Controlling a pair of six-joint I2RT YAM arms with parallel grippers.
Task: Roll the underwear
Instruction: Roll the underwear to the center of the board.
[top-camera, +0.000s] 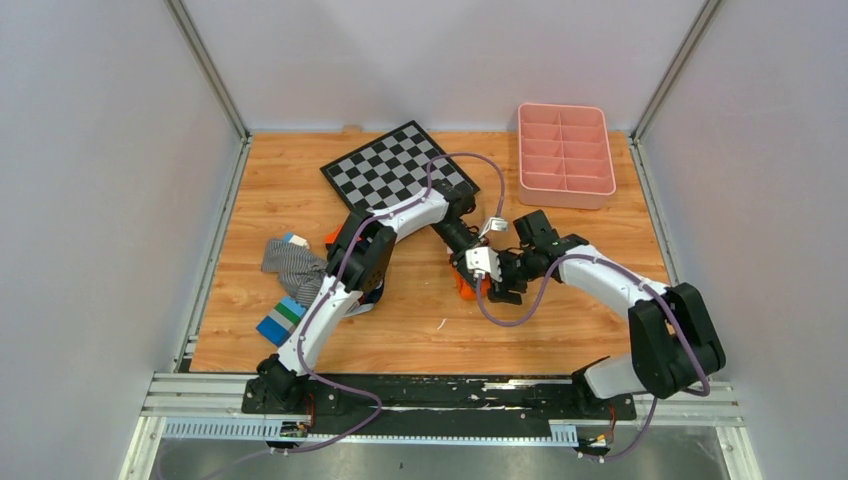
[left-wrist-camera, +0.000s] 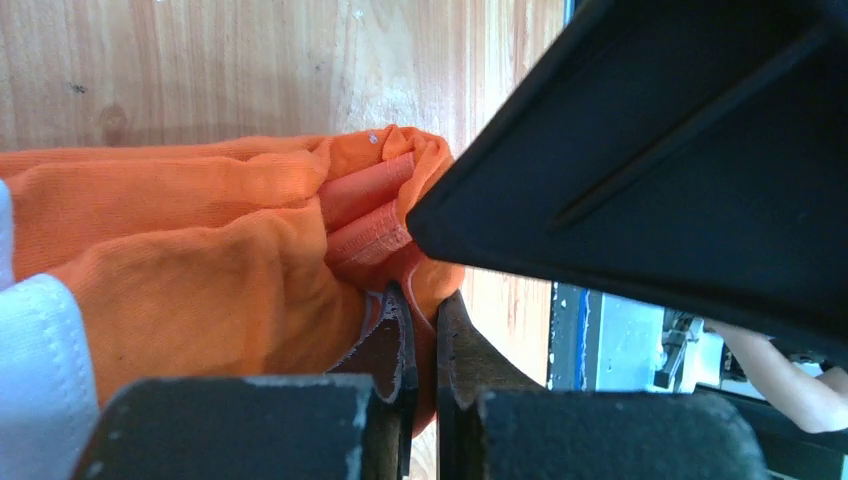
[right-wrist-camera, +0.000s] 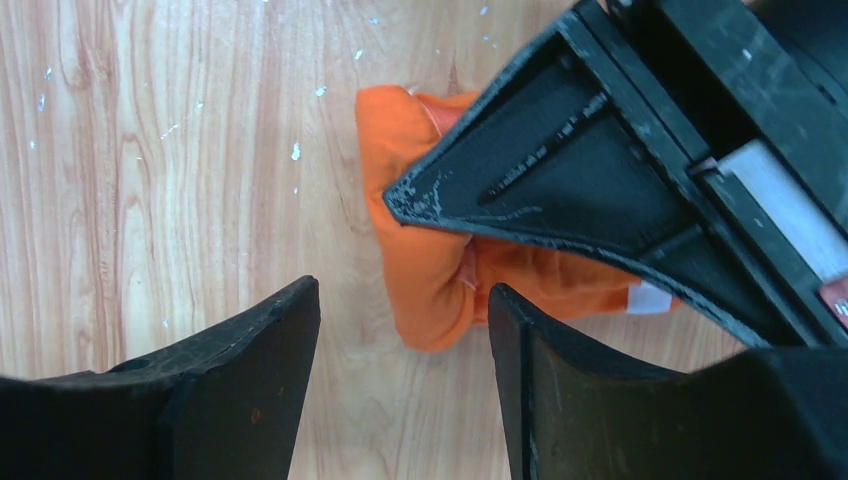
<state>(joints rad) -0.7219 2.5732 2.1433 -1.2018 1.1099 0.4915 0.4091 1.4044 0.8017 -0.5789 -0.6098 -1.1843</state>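
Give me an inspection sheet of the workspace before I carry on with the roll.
Surface: wooden table top, a few white specks.
Job's things: underwear bunched into a compact orange bundle mid-table.
Clutter: checkerboard at the back; pink divided tray back right; striped garment and blue and green item on the left.
End effectors: left end effector shut on a fold of the underwear; right end effector open above the bundle's end, contact unclear.
Cables: left arm's cable arcs over the checkerboard; right arm's cable loops low by the bundle.
Surroundings: pale walls; metal rail at the near edge; apparently a person's forearm beyond the table.
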